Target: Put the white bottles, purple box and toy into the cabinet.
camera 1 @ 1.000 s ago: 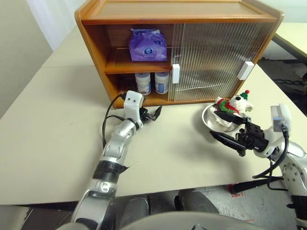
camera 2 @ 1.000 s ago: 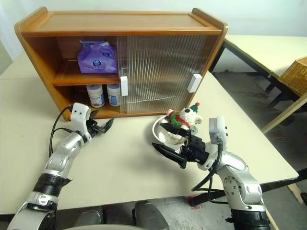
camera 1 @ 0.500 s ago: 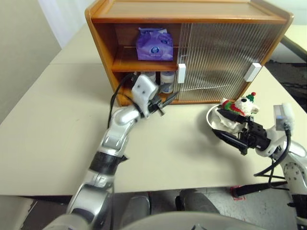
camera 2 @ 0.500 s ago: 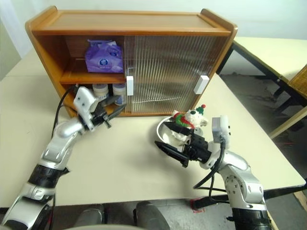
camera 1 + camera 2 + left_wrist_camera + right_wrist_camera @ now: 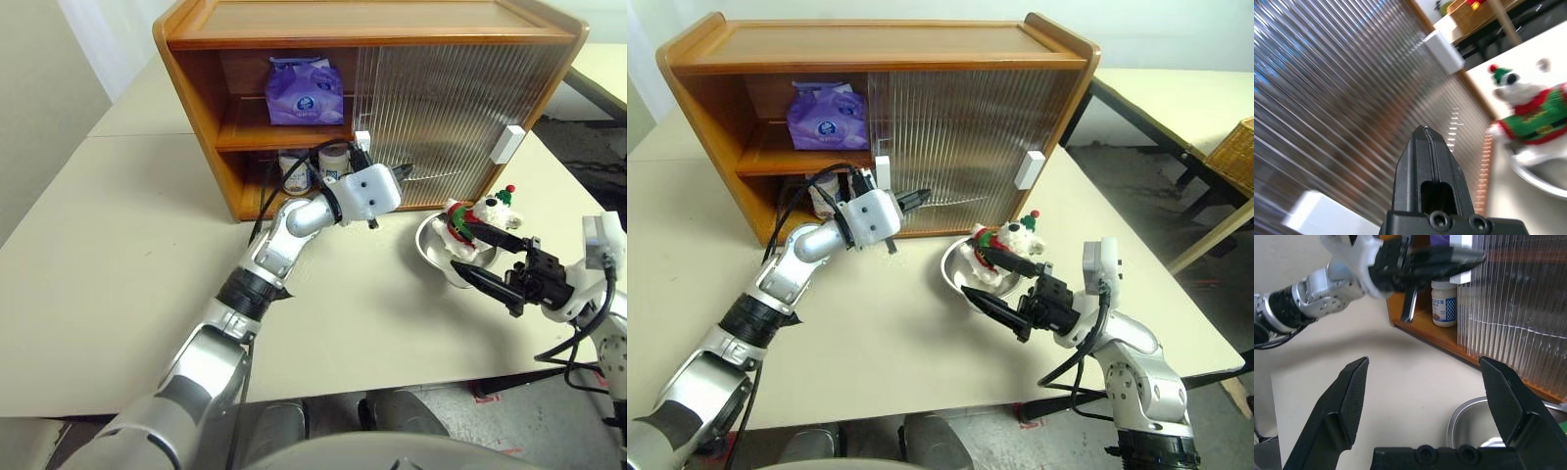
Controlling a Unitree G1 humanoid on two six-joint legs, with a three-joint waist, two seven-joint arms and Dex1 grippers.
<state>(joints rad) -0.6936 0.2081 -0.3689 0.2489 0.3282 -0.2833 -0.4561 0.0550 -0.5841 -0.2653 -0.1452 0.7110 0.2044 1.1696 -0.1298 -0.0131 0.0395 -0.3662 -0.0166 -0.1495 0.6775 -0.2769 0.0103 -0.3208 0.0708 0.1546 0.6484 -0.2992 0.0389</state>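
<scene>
The toy point(image 5: 478, 217), the plush bear in its red-and-green scarf and hat, sits in a round steel bowl point(image 5: 443, 257) on the tabletop point(image 5: 118, 245), just near of the cabinet's point(image 5: 362, 20) closed right-hand part. It looks like the one task item not yet put away: the purple box point(image 5: 304, 93) lies on the upper shelf at the open left side, and the two white bottles point(image 5: 315, 166) stand on the lower shelf beneath it, partly hidden by the left arm.

The right gripper point(image 5: 498, 262) hangs beside the bowl on its near right, jaws spread wide and holding nothing, with one finger reaching over the bowl toward the bear. The left gripper point(image 5: 400, 172) is at the cabinet front, jaws shut and empty, their tip close against the ribbed sliding door point(image 5: 441, 117) just right of the left white handle point(image 5: 361, 144).

The step in hand seems to be sliding the door open. The next move likely calls for the left arm to slide the door to open room, before the right jaws close around the bear.

A second ago the left gripper was low over the tabletop near the cabinet's left corner with jaws apart; it has since risen, swung right to the door and shut. The right gripper has hardly shifted and its jaws have spread a little wider.
</scene>
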